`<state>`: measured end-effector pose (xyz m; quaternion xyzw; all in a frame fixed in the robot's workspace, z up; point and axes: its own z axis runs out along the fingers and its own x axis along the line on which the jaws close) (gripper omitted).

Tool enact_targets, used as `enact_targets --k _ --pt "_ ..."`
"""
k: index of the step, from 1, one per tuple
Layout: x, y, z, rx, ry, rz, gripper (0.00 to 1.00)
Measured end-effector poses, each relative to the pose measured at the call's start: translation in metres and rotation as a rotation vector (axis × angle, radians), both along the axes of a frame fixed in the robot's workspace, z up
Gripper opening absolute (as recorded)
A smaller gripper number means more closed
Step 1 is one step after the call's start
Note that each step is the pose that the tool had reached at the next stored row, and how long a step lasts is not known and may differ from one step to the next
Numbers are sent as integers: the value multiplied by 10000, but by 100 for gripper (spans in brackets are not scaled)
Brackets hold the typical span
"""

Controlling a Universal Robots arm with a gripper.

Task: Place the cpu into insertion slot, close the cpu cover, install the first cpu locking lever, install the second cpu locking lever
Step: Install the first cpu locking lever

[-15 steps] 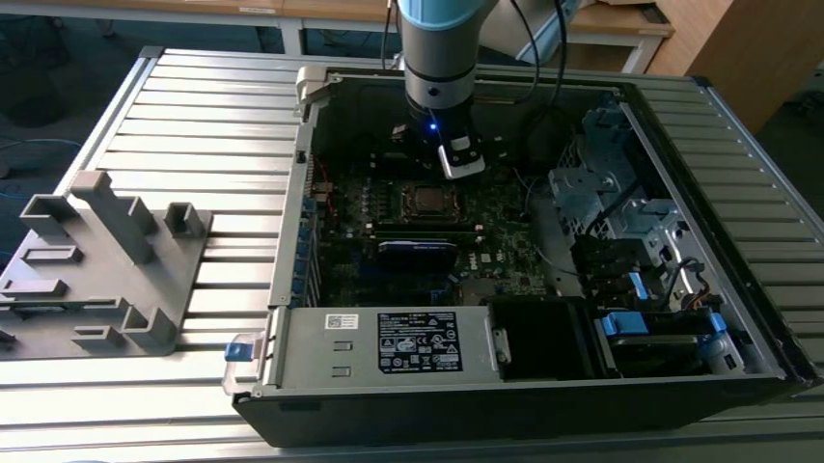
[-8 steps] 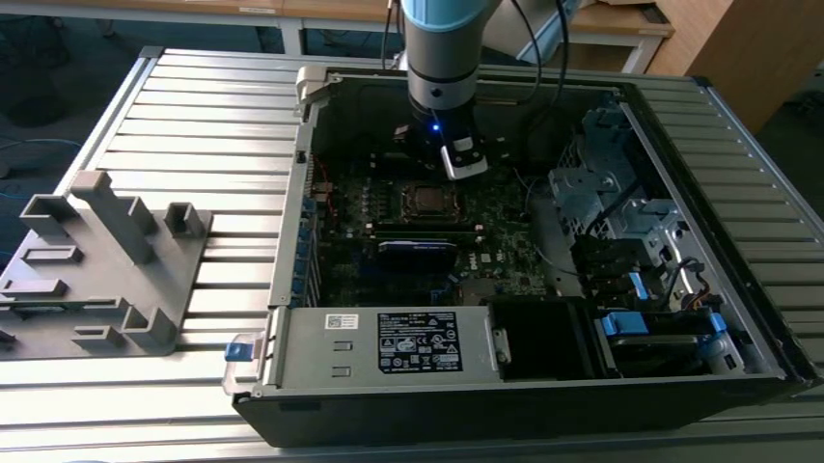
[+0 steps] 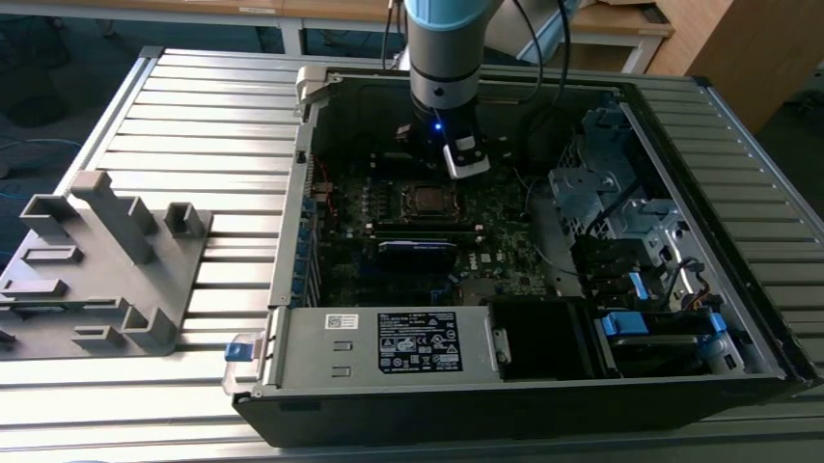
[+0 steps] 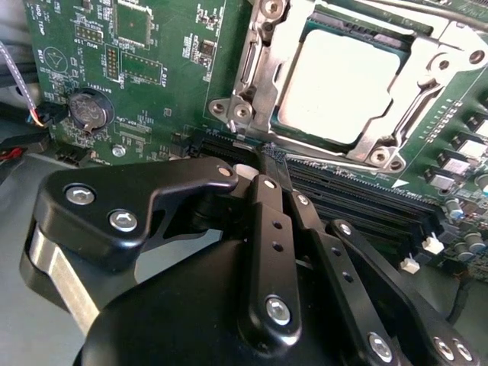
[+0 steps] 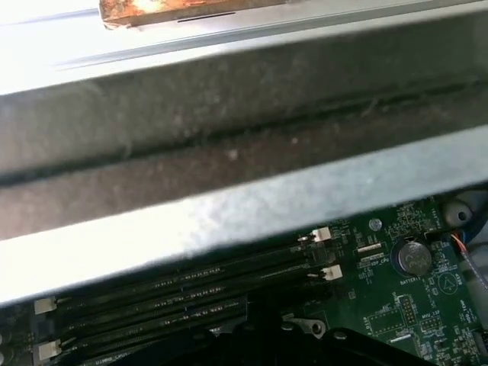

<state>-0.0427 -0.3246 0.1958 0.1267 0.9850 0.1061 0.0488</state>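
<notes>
In the second wrist view the cpu (image 4: 343, 88) lies flat in the insertion slot (image 4: 385, 38), its dull grey top showing through the window of the cpu cover (image 4: 259, 72). The silvery cover lies down over the chip. A thin wire lever (image 4: 423, 107) runs along one side of the frame. My gripper (image 4: 274, 158) hangs beside a corner of the socket, over the black memory slots (image 4: 351, 187), fingers (image 4: 268, 229) shut with nothing between them. In the exterior view the gripper (image 3: 435, 159) hovers just beyond the socket (image 3: 425, 198), inside the open computer case.
The case's metal walls (image 3: 307, 193) surround the green motherboard (image 3: 503, 251). A drive cage (image 3: 605, 183) and cables stand at the exterior view's right, a power supply (image 3: 386, 342) at the front. A grey fixture (image 3: 103, 260) sits on the slatted table. A coin battery (image 4: 88, 110) lies nearby.
</notes>
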Motion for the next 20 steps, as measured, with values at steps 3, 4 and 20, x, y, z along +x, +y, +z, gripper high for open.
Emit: enact_targets --k 3,4,20 --pt "2 20 -1 2 0 0 10" --pt "2 27 -1 1 0 1 10" --pt "2 30 -3 2 4 -1 10"
